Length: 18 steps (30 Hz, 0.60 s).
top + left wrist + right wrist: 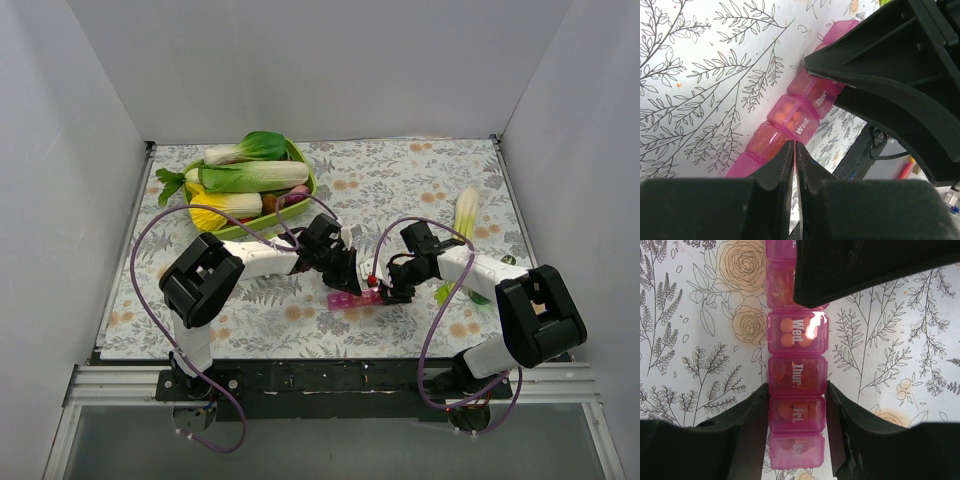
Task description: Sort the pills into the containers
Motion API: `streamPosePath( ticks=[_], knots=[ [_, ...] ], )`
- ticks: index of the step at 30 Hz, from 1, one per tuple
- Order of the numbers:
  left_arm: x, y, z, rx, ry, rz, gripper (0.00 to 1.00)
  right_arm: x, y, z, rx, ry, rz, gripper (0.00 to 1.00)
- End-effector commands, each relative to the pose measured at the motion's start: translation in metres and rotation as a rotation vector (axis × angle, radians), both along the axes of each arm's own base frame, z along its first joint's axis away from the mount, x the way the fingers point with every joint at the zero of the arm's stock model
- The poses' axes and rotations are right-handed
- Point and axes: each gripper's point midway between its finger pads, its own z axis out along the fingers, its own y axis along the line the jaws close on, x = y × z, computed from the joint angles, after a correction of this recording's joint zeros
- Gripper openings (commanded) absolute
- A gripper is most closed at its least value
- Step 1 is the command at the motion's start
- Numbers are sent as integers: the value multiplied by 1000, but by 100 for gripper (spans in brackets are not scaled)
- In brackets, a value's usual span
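Observation:
The pink pill-box strip of containers (350, 299) lies flat on the flowered cloth between the two arms. Round orange pills (786, 325) show through its closed lids marked Wed, Thur, Fri and Sat. My right gripper (796, 390) straddles the strip (797, 375) at the Fri cell, with a finger against each long side, shut on it. My left gripper (795, 146) is shut with nothing in it. Its tips hover over the cell beside Wed (792, 117). In the top view the left gripper (352, 278) and right gripper (385, 293) meet over the strip.
A green oval bowl (308, 190) full of leafy vegetables stands at the back left. A pale long vegetable (466, 212) lies at the right, with a small green leaf (443, 293) near the right arm. White walls enclose the table on three sides.

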Motion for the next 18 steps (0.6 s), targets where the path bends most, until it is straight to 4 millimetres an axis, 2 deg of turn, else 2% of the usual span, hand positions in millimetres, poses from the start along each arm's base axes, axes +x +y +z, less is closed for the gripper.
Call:
streamPosePath(
  ticks=[1,12,18],
  knots=[
    [-13,10,-21,99,15,-31,5,-1,-3,-7,-35,33,-22,41],
    [-24,32,-42,196,33,-18,5,0,-4,-9,-47,40,-36,41],
    [-27,36,-49,210,40,-18,4,1,-4,-9,-50,39,-40,41]
  ],
)
